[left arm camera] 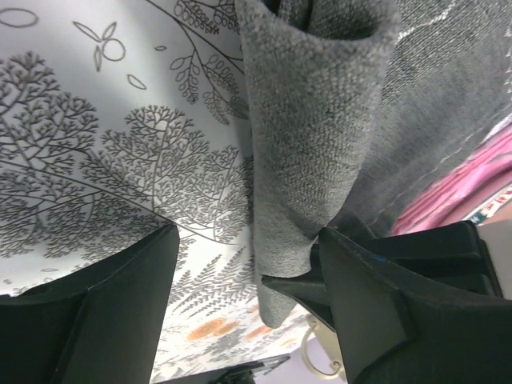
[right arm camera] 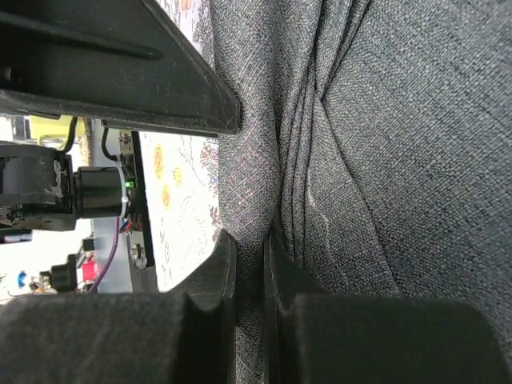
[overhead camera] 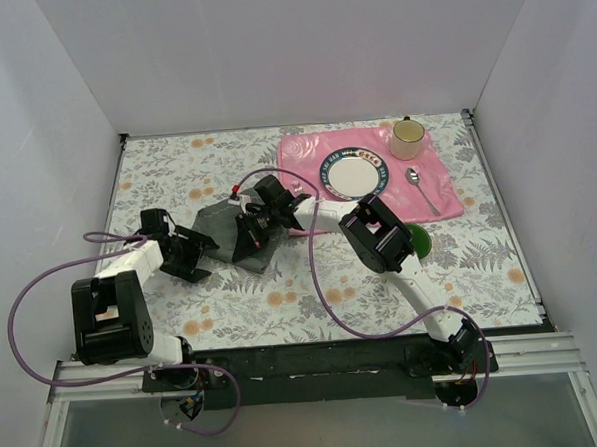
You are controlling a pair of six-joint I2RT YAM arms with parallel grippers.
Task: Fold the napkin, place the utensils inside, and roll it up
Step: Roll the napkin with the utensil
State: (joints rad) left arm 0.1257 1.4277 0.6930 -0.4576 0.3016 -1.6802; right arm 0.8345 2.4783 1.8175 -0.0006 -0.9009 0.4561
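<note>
At eight o'clock of the placemat point(overhead camera: 447, 191), right gripper point(right arm camera: 250, 240) pinches the napkin point(right arm camera: 400, 160); spread left gripper point(left arm camera: 248, 234) should clamp its fold squarely.

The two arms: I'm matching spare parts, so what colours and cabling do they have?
Both the left arm and right arm have white links joined by boxy black joint housings. The left gripper and right gripper are black. A thin purple cable loops along each arm.

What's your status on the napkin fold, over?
Right gripper shut on the napkin, pinching a fold. Left gripper open, napkin edge between its jaws. Spoon over on the pink placemat. Nothing in the way.
</note>
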